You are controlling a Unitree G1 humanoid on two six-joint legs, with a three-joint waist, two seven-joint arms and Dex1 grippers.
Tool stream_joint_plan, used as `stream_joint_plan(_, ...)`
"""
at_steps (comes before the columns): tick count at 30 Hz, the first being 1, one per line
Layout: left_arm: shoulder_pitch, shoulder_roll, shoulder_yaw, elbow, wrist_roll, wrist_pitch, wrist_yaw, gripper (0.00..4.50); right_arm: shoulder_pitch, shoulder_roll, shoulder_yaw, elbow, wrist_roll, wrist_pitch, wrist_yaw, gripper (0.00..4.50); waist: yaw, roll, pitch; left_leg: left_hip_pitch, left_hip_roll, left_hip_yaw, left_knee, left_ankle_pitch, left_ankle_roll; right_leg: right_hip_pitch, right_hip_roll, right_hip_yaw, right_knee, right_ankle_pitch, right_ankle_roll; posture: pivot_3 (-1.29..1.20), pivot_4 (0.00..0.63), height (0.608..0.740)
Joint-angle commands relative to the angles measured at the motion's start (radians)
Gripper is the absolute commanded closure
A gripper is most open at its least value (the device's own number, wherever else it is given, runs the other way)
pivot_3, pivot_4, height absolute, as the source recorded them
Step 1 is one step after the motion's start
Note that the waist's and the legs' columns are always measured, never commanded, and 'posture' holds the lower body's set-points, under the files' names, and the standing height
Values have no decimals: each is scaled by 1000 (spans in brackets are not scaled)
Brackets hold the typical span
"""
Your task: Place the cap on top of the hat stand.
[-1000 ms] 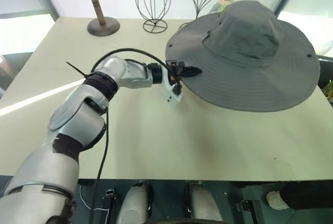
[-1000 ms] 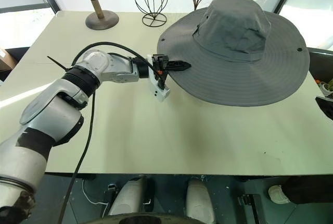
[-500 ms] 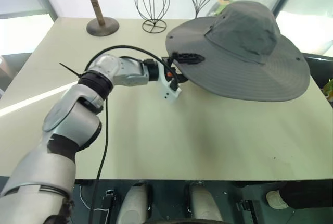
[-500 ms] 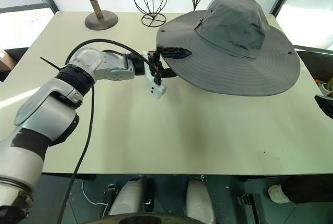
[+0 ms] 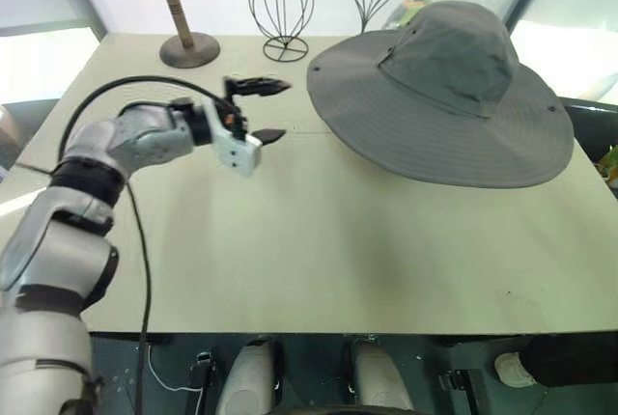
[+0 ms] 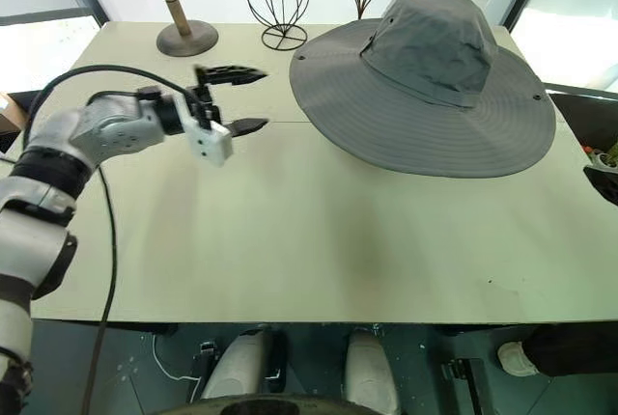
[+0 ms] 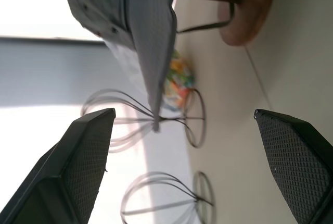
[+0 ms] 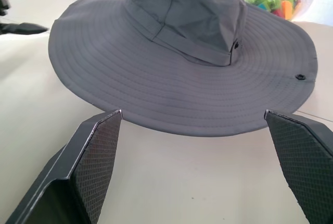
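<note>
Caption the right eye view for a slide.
Left tool open beside the grey cap sitting on its stand.

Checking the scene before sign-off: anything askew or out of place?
Nothing damaged or spilled. The cap sits tilted on its stand, brim drooping toward the table at the front. Left pincer hangs open beside it, apart from the brim.

dark wooden domed stand (image 5: 177, 12) and two wire stands (image 5: 283, 7) on table (image 5: 319, 251).
</note>
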Motion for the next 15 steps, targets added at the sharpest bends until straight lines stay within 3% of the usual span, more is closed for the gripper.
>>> stream_joint_plan(1,1,19,160,-123,-412,376,-407,22,-18,-33,-3,41,-41,-32,40,0,3,-1,0,0,0,0,1,0,0,0,0,0,0,0,0,0,150,739)
stream_joint_plan(6,-126,41,348,-175,-742,1050,-806,22,-63,-77,50,129,-106,-68,85,0,-5,-2,1,0,-2,-1,2,0,0,2,0,-1,0,0,0,0,150,739)
stream_joint_plan(8,-191,44,390,-181,-805,1249,-894,22,-84,-90,74,154,-128,-81,98,0,-7,-1,1,0,-2,-1,2,0,0,2,1,-1,0,0,0,0,150,739)
stream_joint_plan(11,-239,36,423,-204,-835,1386,-990,22,-120,-102,109,184,-155,-98,111,0,-9,1,0,0,-2,-1,2,0,1,2,1,-1,0,-1,1,0,150,739)
stream_joint_plan(15,-249,10,416,-242,-786,1408,-1025,22,-169,-110,147,209,-177,-110,126,0,-12,1,0,1,-2,-2,2,0,1,3,1,-1,0,-1,1,0,150,739)
